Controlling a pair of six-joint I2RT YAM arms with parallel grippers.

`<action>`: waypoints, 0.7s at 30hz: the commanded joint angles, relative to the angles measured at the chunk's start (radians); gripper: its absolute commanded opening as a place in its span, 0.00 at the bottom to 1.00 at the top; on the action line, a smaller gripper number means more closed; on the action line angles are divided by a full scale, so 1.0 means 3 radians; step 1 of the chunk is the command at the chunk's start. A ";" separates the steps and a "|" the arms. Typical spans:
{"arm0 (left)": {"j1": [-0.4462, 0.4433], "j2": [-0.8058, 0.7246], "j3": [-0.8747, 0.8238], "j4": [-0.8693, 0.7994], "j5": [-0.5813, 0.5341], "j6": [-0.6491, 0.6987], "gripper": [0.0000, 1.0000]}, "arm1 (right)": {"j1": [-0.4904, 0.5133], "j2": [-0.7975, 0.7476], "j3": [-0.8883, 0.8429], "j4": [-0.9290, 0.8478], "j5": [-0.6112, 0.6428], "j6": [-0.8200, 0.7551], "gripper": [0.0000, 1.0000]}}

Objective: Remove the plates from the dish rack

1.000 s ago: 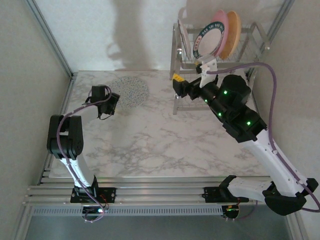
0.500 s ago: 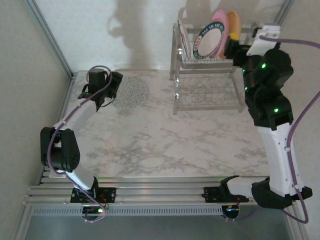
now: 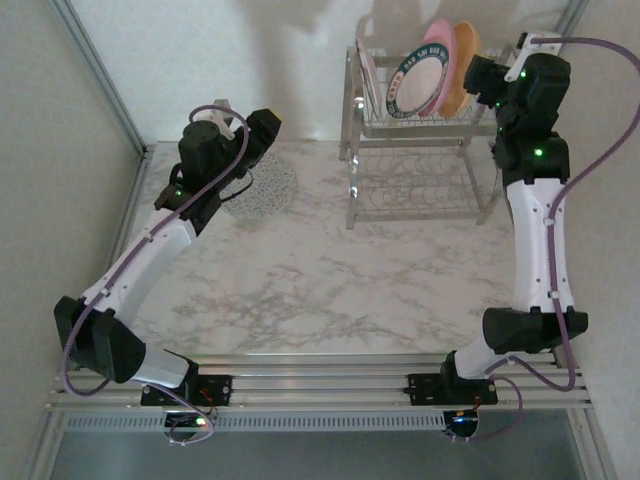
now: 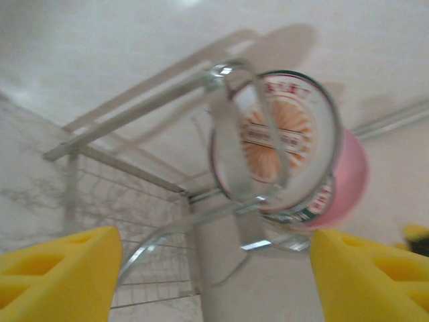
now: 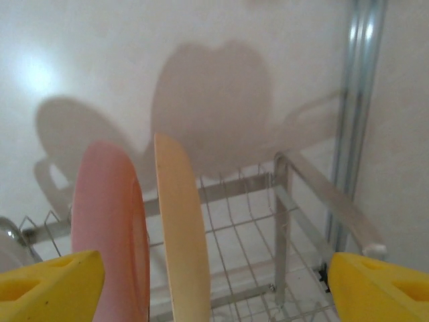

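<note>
Right gripper (image 5: 216, 268) stood wide, tan-orange plate (image 5: 179, 228) off-centre between fingers; best centre on its rim before closing. Left gripper (image 4: 216, 241) was wide, empty.

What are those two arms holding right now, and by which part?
Nothing. The left jaws stand open, empty, facing the shiny chrome wire dish rack; the right jaws stand open before the tan-orange round plate, apart from it.
</note>
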 commanded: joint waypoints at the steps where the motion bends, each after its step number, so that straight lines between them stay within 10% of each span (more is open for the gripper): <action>1: -0.0080 -0.0270 -0.0047 0.0349 -0.0007 0.0242 0.75 | -0.0022 0.0050 0.0108 0.0014 -0.0073 -0.0111 0.87; 21: -0.0155 -0.0544 -0.0109 0.0579 0.0071 0.0285 0.79 | -0.0005 0.0492 0.0277 -0.0065 -0.0024 -0.0334 0.71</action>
